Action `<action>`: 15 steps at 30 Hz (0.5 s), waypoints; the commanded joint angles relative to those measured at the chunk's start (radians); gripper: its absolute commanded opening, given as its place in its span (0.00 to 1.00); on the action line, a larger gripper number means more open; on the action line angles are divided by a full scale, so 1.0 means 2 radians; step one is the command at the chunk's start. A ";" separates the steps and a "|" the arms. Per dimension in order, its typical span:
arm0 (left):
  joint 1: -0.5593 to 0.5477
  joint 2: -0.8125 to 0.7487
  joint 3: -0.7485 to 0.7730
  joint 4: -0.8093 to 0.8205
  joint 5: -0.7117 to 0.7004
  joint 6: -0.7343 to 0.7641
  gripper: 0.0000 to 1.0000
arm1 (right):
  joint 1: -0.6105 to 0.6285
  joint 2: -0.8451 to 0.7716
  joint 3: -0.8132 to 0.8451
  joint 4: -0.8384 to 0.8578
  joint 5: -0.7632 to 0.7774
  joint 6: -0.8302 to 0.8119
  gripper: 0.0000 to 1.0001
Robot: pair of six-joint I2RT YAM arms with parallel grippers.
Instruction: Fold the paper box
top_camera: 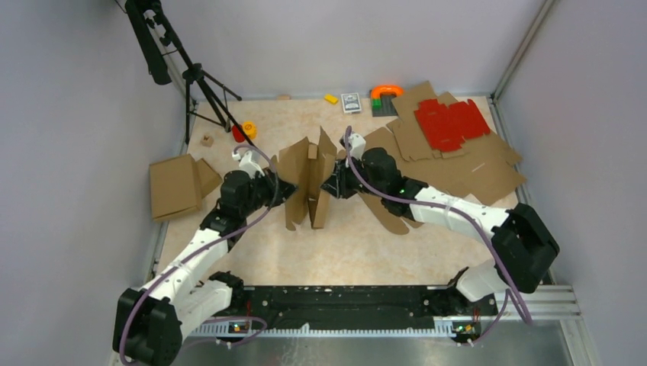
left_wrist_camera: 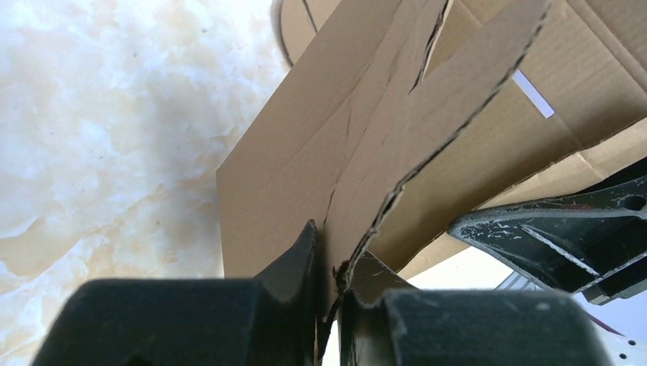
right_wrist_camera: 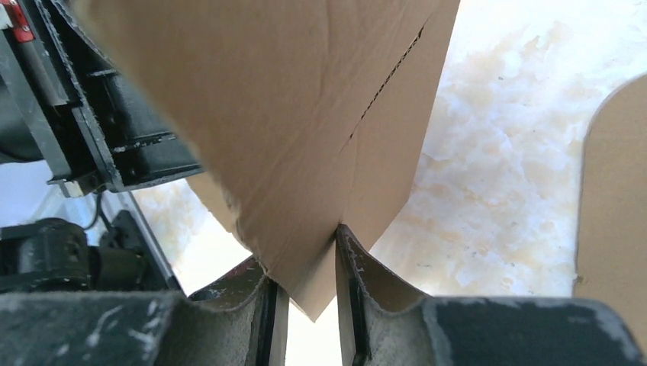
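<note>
The paper box (top_camera: 309,179) is a brown cardboard die-cut piece standing upright at mid-table, with its panels folded up between my two grippers. My left gripper (top_camera: 284,185) is at its left side. In the left wrist view that gripper (left_wrist_camera: 329,252) is shut on a cardboard edge of the paper box (left_wrist_camera: 305,168). My right gripper (top_camera: 333,183) is at the box's right side. In the right wrist view a folded corner of the paper box (right_wrist_camera: 305,114) is pinched between the fingers of that gripper (right_wrist_camera: 301,255).
A folded brown box (top_camera: 177,185) lies at the left. Flat cardboard sheets (top_camera: 473,164) with a red die-cut sheet (top_camera: 452,123) on top lie at the right. A tripod (top_camera: 194,76) stands back left. A tape roll (top_camera: 244,130), a yellow block (top_camera: 331,98) and a card box (top_camera: 351,102) lie at the back.
</note>
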 commanded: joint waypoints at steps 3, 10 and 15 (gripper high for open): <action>-0.006 -0.027 -0.020 0.042 0.007 -0.006 0.10 | 0.011 0.031 0.000 0.075 -0.010 -0.093 0.00; -0.012 -0.057 -0.075 0.100 0.000 0.026 0.08 | 0.037 0.027 -0.073 0.141 0.079 -0.215 0.02; -0.021 -0.078 -0.115 0.144 -0.014 0.059 0.08 | 0.082 0.027 -0.130 0.232 0.148 -0.273 0.06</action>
